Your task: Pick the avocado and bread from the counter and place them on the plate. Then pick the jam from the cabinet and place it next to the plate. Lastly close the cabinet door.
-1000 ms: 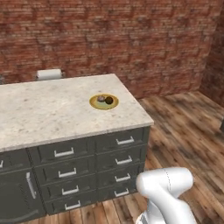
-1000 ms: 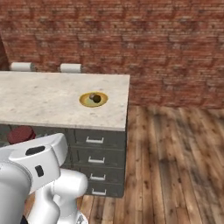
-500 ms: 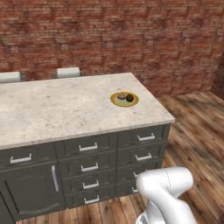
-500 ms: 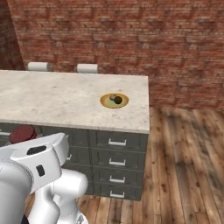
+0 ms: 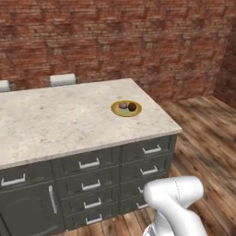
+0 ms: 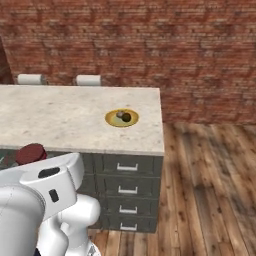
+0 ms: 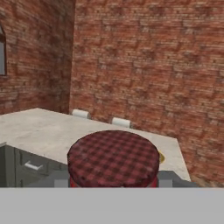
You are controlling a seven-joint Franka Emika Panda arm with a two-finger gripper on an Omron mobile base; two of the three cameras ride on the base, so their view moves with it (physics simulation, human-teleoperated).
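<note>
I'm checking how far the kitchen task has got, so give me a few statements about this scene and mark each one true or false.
1. The avocado and the bread both lie on the yellow plate. True.
2. The plate sits in the middle of the counter. False: it sits near the counter's end, towards the wooden floor.
3. The gripper is shut on the jam. True.
4. The jam already stands beside the plate. False: it is off the counter, in the gripper.
5. The jam's lid is plain white. False: it is red plaid.
</note>
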